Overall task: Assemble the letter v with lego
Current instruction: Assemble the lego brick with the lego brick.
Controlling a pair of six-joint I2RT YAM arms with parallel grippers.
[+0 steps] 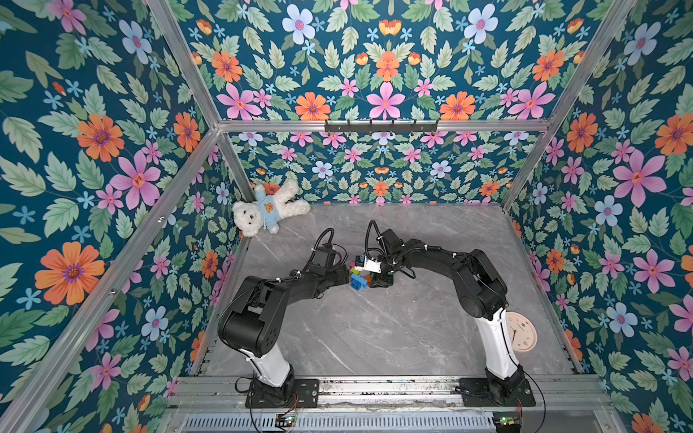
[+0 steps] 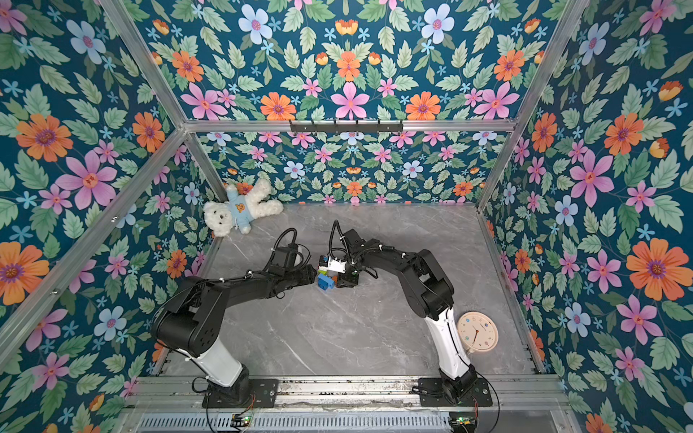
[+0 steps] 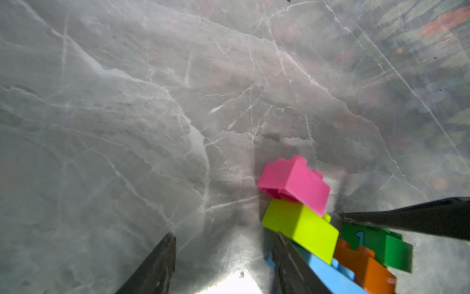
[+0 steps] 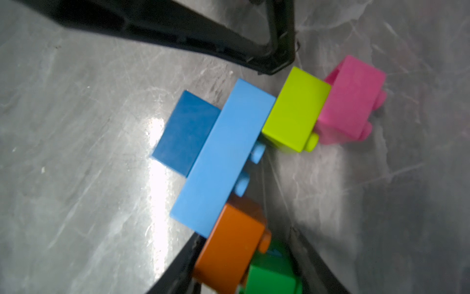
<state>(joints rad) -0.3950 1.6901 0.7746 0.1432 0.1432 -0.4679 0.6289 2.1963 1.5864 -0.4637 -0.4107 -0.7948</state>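
Note:
The letter v [image 1: 358,279] [image 2: 325,280] lies on the grey table between my two grippers. In the right wrist view a dark blue brick [image 4: 185,132] sits at its point against a long light-blue brick [image 4: 223,152]. Lime [image 4: 295,109] and pink [image 4: 353,99] bricks form one arm, orange [image 4: 229,244] and green [image 4: 272,277] the other. My right gripper [image 4: 244,234] is part open around the orange and green bricks. My left gripper [image 3: 225,236] is open with only bare table between its fingers. One of its fingers [image 3: 292,264] lies against the light-blue brick [image 3: 328,275], beside the lime brick [image 3: 302,226].
A white teddy bear [image 1: 268,212] lies in the far left corner. A round pink clock [image 1: 521,331] lies by the right wall, beside the right arm. Flowered walls close in the table on three sides.

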